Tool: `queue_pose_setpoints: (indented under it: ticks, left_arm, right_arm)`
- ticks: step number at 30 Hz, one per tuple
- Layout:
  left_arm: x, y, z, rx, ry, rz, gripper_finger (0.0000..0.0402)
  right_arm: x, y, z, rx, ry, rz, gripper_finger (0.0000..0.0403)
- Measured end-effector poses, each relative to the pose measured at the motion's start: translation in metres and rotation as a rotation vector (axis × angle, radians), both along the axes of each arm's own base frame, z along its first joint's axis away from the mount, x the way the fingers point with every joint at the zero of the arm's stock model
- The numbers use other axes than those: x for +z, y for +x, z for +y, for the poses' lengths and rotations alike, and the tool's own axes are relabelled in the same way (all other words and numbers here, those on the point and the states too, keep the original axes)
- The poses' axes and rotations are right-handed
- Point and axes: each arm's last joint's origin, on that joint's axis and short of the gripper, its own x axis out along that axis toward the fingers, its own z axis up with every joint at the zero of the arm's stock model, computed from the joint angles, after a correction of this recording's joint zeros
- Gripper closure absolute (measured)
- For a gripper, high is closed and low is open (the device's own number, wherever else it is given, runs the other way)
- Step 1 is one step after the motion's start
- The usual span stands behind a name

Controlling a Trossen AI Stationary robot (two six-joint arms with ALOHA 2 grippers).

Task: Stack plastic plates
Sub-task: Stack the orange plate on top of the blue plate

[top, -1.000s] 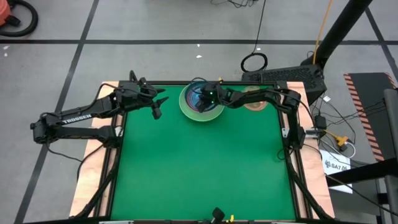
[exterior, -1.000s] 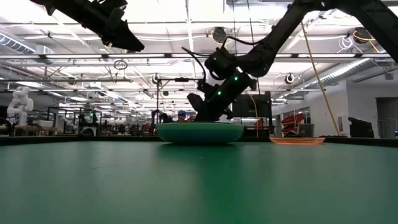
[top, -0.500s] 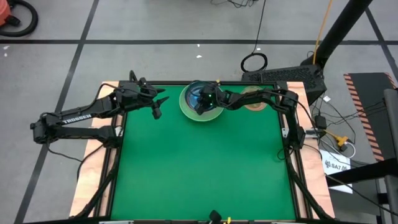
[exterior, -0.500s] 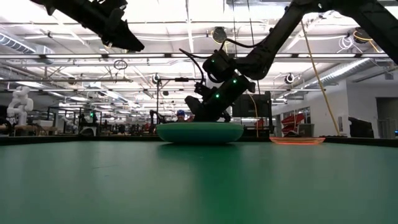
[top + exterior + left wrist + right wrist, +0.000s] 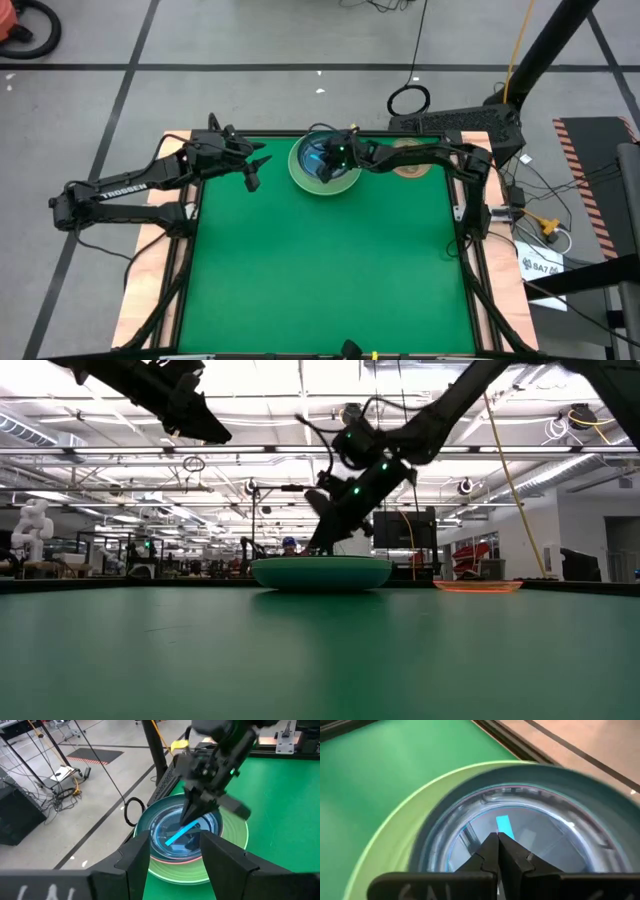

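Near the table's far edge sits the stack of plastic plates [image 5: 323,165]: a light green dish [image 5: 227,840] at the bottom, teal and pink rims nested inside, a small translucent blue plate [image 5: 530,835] innermost. Right gripper [image 5: 498,851] hovers just above the blue plate, fingers closed together, holding nothing. An orange plate [image 5: 478,586] lies alone farther right. Left gripper [image 5: 252,176] hangs open left of the stack.

- The green desk [image 5: 330,270] carries a stack of plates [image 5: 325,166] near its far edge (light green at the bottom).
- An orange plate [image 5: 408,165] lies apart on the desk, toward the right arm's side.
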Motion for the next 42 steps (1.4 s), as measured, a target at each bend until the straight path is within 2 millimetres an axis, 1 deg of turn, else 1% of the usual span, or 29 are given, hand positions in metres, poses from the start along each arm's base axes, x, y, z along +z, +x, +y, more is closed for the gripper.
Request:
queue_pose_setpoints:
  ticks: [3, 6, 10, 14, 17, 21, 26, 29, 34, 38, 42]
  left_arm:
    - [-0.001, 0.0, 0.0, 0.002, -0.008, 0.005, 0.0222]
    - [-0.002, -0.001, 0.0, 0.004, -0.019, 0.016, 0.0222]
    - [-0.003, -0.001, 0.0, 0.006, -0.026, 0.02, 0.0222]
    - [-0.003, -0.001, 0.0, 0.009, -0.031, 0.016, 0.0222]
    - [-0.003, -0.001, 0.0, 0.009, -0.031, 0.015, 0.0222]
    - [-0.003, -0.001, 0.0, 0.009, -0.032, 0.014, 0.0222]
    - [-0.003, -0.001, 0.0, 0.01, -0.033, 0.013, 0.0222]
    - [-0.003, -0.001, 0.0, 0.01, -0.033, 0.013, 0.0222]
    - [-0.003, -0.001, 0.0, 0.01, -0.033, 0.012, 0.0222]
    - [-0.002, -0.001, 0.0, 0.01, -0.032, 0.011, 0.0222]
    - [-0.002, -0.001, 0.0, 0.01, -0.032, 0.011, 0.0222]
  right_arm:
    - [0.014, -0.011, 0.004, 0.014, 0.006, 0.063, 0.0403]
    - [0.029, -0.026, 0.006, 0.008, 0.033, 0.129, 0.0402]
    - [0.046, -0.053, 0.005, -0.046, 0.106, 0.232, 0.0397]
    - [0.053, -0.084, -0.004, -0.145, 0.211, 0.349, 0.0385]
    - [0.048, -0.106, -0.014, -0.222, 0.296, 0.457, 0.0364]
    - [0.035, -0.129, -0.024, -0.286, 0.37, 0.546, 0.0321]
    - [0.018, -0.148, -0.028, -0.354, 0.439, 0.595, 0.0267]
    - [0.003, -0.154, -0.024, -0.36, 0.448, 0.605, 0.0249]
    - [-0.014, -0.16, -0.019, -0.382, 0.449, 0.589, 0.0244]
    - [-0.021, -0.161, -0.019, -0.394, 0.417, 0.565, 0.0249]
    - [-0.024, -0.163, -0.019, -0.425, 0.345, 0.598, 0.0261]
